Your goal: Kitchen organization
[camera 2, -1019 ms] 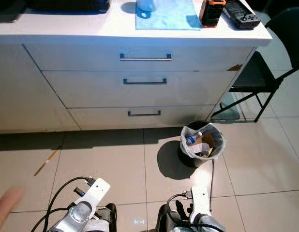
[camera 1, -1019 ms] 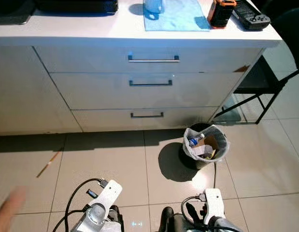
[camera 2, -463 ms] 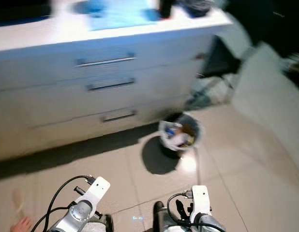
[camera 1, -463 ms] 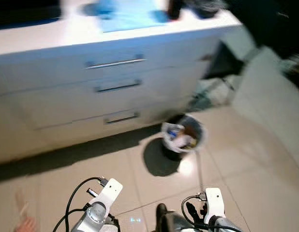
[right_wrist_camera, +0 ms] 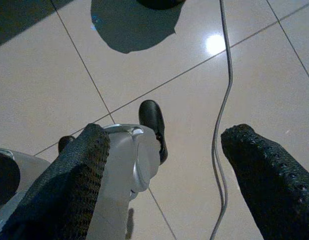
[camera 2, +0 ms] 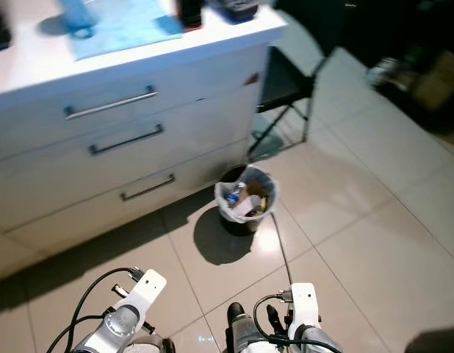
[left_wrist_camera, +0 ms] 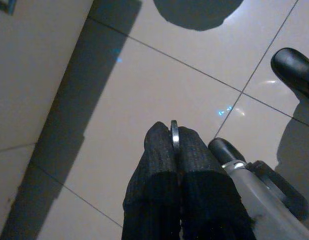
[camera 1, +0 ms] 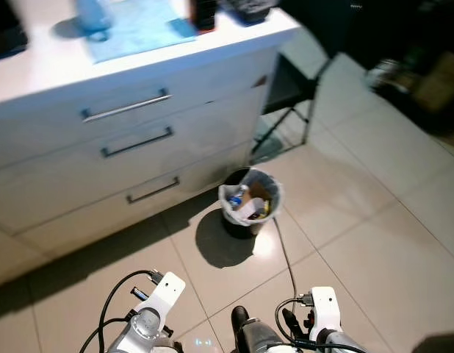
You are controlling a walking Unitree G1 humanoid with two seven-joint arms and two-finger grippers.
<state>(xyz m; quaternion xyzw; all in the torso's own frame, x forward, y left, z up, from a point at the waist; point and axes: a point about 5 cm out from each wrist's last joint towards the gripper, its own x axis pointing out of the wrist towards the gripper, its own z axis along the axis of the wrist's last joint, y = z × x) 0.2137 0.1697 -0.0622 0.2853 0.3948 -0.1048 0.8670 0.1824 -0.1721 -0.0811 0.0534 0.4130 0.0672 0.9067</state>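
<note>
Your left gripper pinched a thin metal ring; right gripper gaped wide; the trash bin sat center-frame, nearer your right arm.

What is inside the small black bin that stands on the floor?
The bin has a white liner. On top lie a bottle with a blue cap, white paper and brown scraps. What lies under them is covered.

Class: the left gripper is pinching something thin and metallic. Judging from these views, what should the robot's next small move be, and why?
Probably a step toward the counter drawers. The left gripper is shut on a thin metal ring while hanging low over the floor tiles, and the right gripper is open, so it could pull a handle.
</note>
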